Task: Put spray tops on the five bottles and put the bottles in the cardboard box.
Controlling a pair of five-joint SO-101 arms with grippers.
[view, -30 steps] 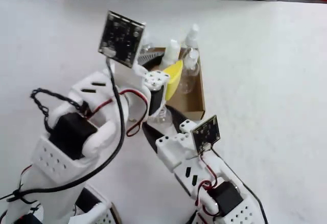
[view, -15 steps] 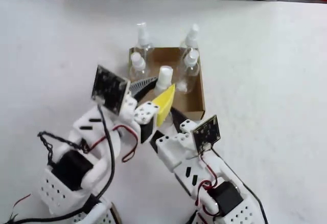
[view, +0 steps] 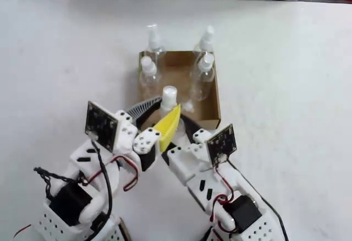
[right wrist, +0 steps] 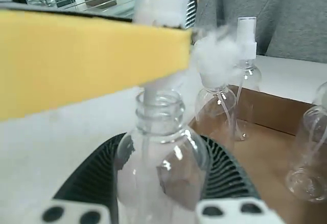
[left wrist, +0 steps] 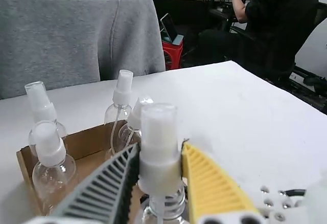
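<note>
Spray top (left wrist: 159, 147) is clamped in the left jaws, its tube in the neck of the uncapped bottle (right wrist: 161, 157) — which is gripped by the right jaws beside the cardboard box (view: 218, 95), so that it cannot tip.

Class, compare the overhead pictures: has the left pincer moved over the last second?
Yes. In the high view the left pincer has pulled back from over the cardboard box to its near edge.
</note>
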